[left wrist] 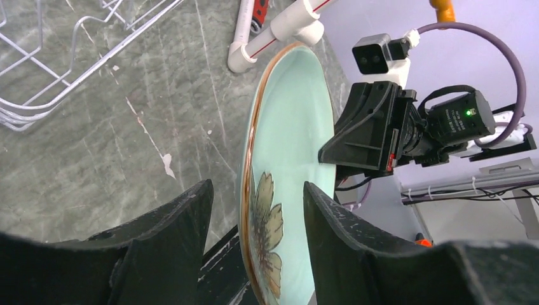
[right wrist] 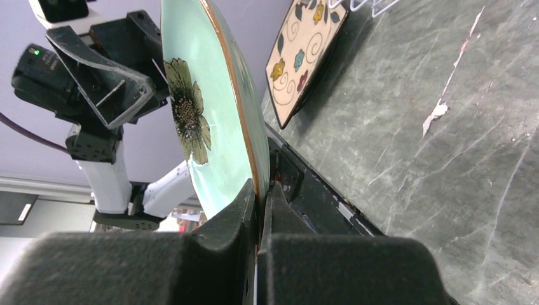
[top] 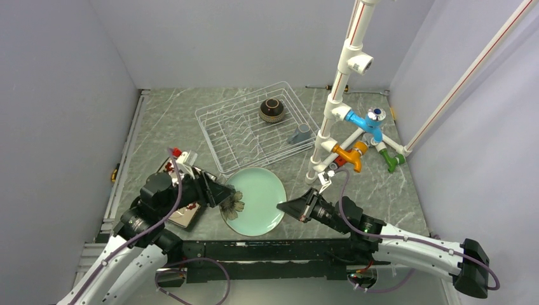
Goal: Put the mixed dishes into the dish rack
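Looking down from the top camera, I count the brown bowl and the grey mug already in the rack, so two pieces are done. The green plate hangs just in front of the rack's near edge, between my two claws: the right claw on its right rim, the left claw at the flower side. The pipe stand rises close by the rack's right end, so I judge the roomier way in is from the left and above.

On the left wrist camera, the fingers stand apart astride the plate's rim, with a gap showing on the underside: released, not pinching. Bare table lies between plate and rack corner.

On the right wrist camera, that claw is clenched on the plate's rim, holding it tilted off the table. The floral plate lies beyond, near the rack, not yet loaded. The teal plate is the one between my two claws.
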`<state>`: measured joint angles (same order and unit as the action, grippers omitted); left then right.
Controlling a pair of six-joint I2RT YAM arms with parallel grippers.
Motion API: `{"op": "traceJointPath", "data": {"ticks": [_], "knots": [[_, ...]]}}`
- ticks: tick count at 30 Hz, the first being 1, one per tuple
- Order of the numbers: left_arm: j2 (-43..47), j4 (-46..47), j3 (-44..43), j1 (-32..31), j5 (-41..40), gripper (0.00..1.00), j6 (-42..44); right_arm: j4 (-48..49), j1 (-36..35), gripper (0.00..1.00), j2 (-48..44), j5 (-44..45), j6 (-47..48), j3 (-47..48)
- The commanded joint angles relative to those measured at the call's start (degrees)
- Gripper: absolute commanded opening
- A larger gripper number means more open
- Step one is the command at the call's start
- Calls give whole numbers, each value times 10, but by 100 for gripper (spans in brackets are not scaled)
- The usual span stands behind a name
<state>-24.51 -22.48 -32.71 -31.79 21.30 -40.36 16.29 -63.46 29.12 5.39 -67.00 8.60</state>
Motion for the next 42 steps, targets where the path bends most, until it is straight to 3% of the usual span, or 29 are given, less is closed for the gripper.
{"op": "traceJointPath", "data": {"ticks": [1,12,25,33,42], "knots": [[35,25,9,0,-14,58,-49,116,-1,0,-32,37,-12,13],[18,76,20,0,-15,36,-68,123,-1,0,-22,61,8,38],[-14,89,21,0,-6,31,-42,159,-1,0,14,57,17,44],[-38,91,24,1,-9,38,-44,189,-1,0,1,69,20,27],[-43,137,36,0,19,27,-46,184,-1,0,6,66,20,28]]}}
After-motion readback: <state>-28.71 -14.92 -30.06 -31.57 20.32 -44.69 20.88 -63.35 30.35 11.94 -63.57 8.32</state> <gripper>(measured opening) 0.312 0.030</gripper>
